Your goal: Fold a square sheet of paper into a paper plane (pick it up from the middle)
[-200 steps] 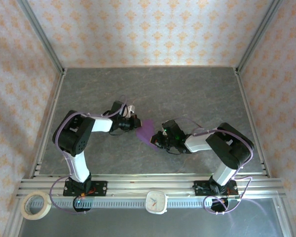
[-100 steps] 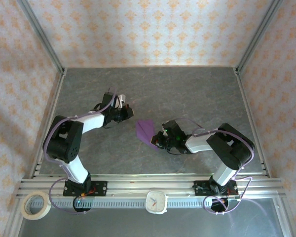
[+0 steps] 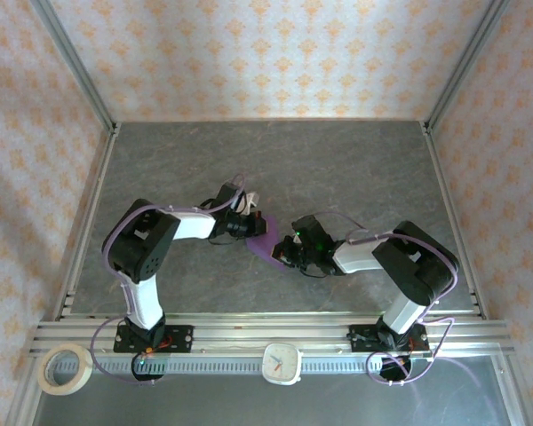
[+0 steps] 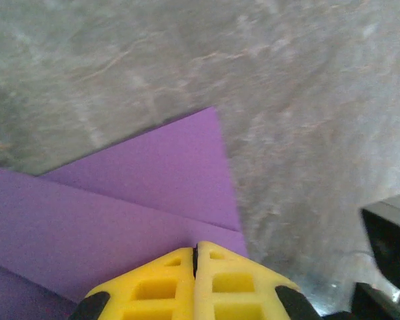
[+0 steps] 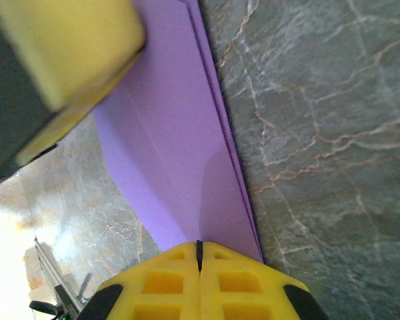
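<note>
The purple sheet of paper (image 3: 265, 244), folded into a narrow layered shape, lies flat on the grey table between the two arms. My left gripper (image 3: 251, 224) is shut, its yellow tips (image 4: 195, 248) resting on the paper (image 4: 153, 180) near a fold line. From the other side my right gripper (image 3: 282, 253) is also shut. Its tips (image 5: 199, 245) sit on the paper's narrow end (image 5: 173, 133), and nothing shows between its jaws. A yellow finger of the left gripper (image 5: 67, 53) shows in the right wrist view at the paper's far end.
An aluminium rail (image 3: 275, 330) runs along the near edge, with a white clock (image 3: 282, 362) and a roll of tape (image 3: 64, 368) in front of it. Metal frame posts (image 3: 71, 67) and patterned walls close in the grey table (image 3: 338, 169).
The left gripper swung away to the back left, then came back onto the paper's left end. The right gripper and the paper stayed where they were.
</note>
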{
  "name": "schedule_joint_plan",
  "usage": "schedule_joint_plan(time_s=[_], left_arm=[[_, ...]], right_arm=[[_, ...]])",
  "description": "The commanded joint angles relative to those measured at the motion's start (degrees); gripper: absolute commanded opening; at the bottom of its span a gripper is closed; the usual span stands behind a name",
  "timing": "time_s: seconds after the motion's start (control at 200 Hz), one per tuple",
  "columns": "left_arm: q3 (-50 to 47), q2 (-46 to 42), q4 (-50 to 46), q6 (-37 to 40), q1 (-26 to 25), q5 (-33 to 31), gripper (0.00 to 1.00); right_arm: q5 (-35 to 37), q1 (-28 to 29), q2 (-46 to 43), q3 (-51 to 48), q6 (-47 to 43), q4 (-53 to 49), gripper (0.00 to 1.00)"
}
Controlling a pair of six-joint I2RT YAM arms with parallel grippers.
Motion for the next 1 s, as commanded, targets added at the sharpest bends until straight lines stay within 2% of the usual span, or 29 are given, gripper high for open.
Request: schedule_joint_plan(time_s=[0.0, 0.2, 0.35, 0.53, 0.996], left_arm=[[2.0, 1.8, -1.6, 1.7, 0.3, -2.0, 0.04], [1.0, 4.3, -1.1, 1.8, 0.3, -2.8, 0.03], [-0.3, 4.9, -0.1, 1.8, 0.3, -3.4, 0.02], [-1.1, 5.0, 0.5, 1.6, 0.3, -3.0, 0.02], [-1.4, 4.7, 0.3, 0.8, 0.4, -2.2, 0.01]], right_arm=[[1.1, 0.1, 1.3, 0.0, -1.6, -7.3, 0.00], [-0.1, 0.1, -2.3, 1.0, -0.6, -6.5, 0.00], [0.5, 0.1, -8.1, -0.4, 1.0, -7.1, 0.19], [0.2, 0.2, -13.6, -5.3, 7.2, -5.3, 0.29], [0.1, 0.9, -14.5, -8.3, 10.2, -8.1, 0.35]])
